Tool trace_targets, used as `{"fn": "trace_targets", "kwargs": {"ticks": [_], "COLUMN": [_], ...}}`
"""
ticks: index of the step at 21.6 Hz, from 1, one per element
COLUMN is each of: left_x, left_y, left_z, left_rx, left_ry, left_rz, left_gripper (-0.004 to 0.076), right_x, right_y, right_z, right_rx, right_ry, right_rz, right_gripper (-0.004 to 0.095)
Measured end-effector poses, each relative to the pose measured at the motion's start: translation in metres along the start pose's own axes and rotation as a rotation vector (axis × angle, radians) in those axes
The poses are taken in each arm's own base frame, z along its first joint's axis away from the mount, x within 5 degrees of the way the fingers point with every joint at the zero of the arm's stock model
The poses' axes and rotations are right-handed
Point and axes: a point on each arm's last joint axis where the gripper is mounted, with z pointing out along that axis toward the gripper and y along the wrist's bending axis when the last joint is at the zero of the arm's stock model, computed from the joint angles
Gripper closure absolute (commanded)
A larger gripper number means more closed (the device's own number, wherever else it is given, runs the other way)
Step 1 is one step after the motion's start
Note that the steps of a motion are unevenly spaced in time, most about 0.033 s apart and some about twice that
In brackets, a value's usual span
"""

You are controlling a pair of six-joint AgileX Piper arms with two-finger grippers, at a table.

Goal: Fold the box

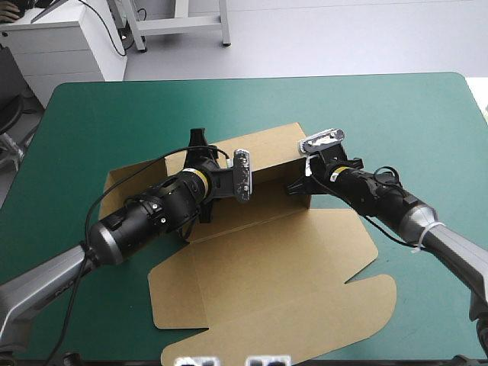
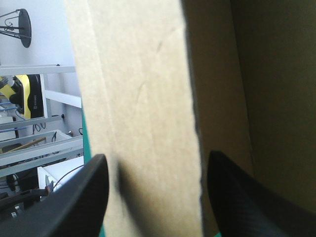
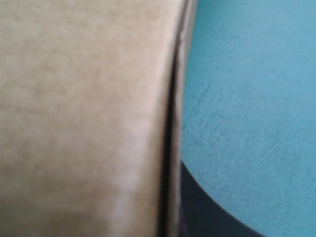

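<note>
High view: desk (image 1: pixel 381 114) with teal-green cover, and the box (image 1: pixel 290 259) lying at its middle. Most of the brown sheet is flat, its lid and flaps reaching toward the near edge. One wall (image 1: pixel 267 156) along the far side of the sheet is raised upright. Both arms reach in to this wall, the left from the near left and the right from the near right.

Left wrist view: left claw (image 2: pixel 157 157) is spread, its two black fingers (image 2: pixel 74 197) standing apart on either side of the raised wall. The wall's cut edge runs between them. No pinch is seen.

Right claw (image 1: pixel 303 181) is at the right end of the same wall, close against the board. The right wrist view shows the board's edge just beside it, with the cover beyond. I cannot tell whether this claw is spread or pinching.
</note>
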Motion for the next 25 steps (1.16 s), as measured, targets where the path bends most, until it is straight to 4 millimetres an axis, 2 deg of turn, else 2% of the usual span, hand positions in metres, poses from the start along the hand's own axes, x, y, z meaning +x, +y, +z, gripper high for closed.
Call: {"fn": "trace_targets", "kwargs": {"ticks": [7,10,13,15,16,17,20,21,25], "left_x": [0.003,-0.006,-0.022,-0.028,-0.029,-0.027,-0.016,-0.008,0.015], "left_y": [0.005,0.001,-0.012,-0.02,-0.022,-0.019,-0.004,0.006,0.032], "left_z": [-0.027,-0.037,-0.051,-0.061,-0.064,-0.07,-0.081,-0.087,-0.09], "left_rx": [-0.005,0.002,0.032,0.059,0.061,0.034,-0.108,-0.19,-0.289], "left_ry": [-0.078,-0.122,-0.172,-0.176,-0.175,-0.165,-0.131,-0.119,-0.063], "left_rz": [-0.098,-0.092,-0.05,-0.03,-0.043,-0.072,-0.103,-0.134,-0.229], "left_gripper": [0.0302,0.0302,0.031,0.0463,0.0659,0.0738,0.0723,0.0723,0.0723], "right_x": [-0.004,-0.009,-0.014,-0.014,-0.014,-0.014,-0.014,-0.015,-0.016], "right_y": [-0.001,-0.003,-0.014,-0.023,-0.026,-0.03,-0.03,-0.029,-0.029], "right_z": [0.014,0.023,0.027,0.028,0.028,0.028,0.024,0.019,0.005], "right_rx": [0.014,0.02,0.043,0.063,0.068,0.076,0.073,0.069,0.062], "right_ry": [-0.052,-0.066,-0.07,-0.066,-0.063,-0.053,-0.035,-0.025,0.013], "right_rz": [0.011,0.016,0.04,0.063,0.069,0.074,0.057,0.047,0.019], "right_gripper": [0.092,0.092,0.092,0.092,0.092,0.092,0.092,0.092,0.092]}}
